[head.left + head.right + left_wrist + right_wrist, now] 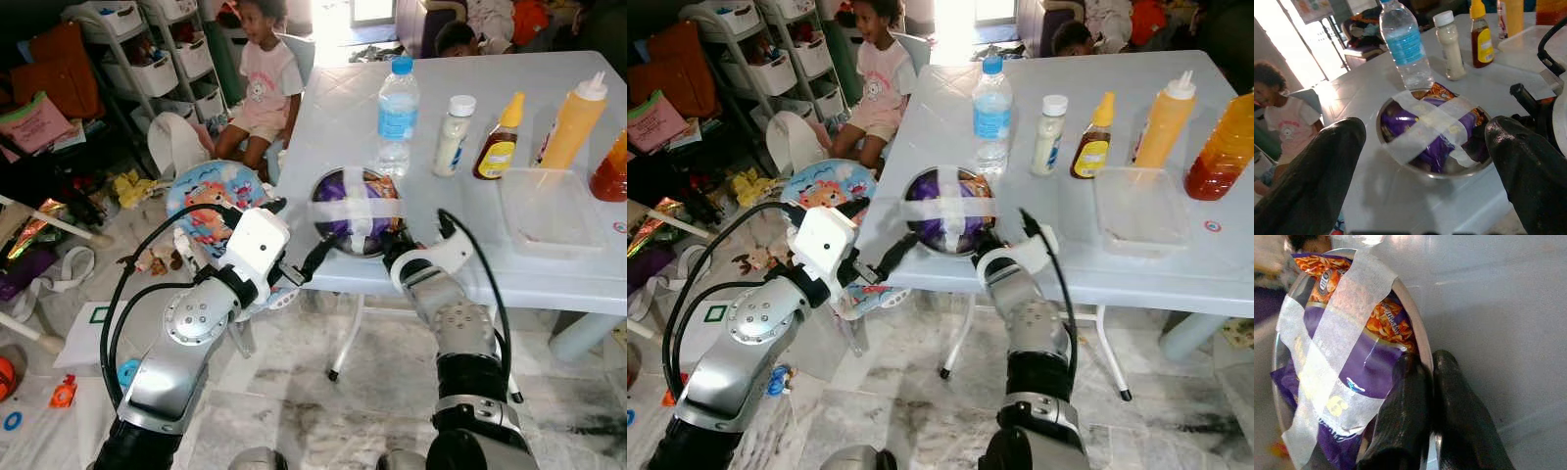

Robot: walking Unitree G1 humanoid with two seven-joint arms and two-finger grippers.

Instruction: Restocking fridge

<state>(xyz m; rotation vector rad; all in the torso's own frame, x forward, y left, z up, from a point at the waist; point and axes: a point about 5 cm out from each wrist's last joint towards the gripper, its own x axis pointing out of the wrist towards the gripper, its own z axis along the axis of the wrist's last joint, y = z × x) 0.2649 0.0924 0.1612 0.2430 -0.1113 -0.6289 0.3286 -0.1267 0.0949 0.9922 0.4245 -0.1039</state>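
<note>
**Bowl pinched, fridge trip not yet begun**

The round steel bowl of purple snack packets under crossed white tape [357, 211] sits at the white table's [549, 269] near edge, at six o'clock from the clear water bottle [397, 116]. My right gripper [1422, 396] pinches its rim; my left gripper [297, 266] hangs spread at its nine o'clock. Lifting, carrying and shelving all remain.

On my table [549, 88] the taped bowl [358, 211] sits at the near edge; behind it stands a water bottle [397, 116], with four more bottles to its right, before them a tub [549, 208].
</note>
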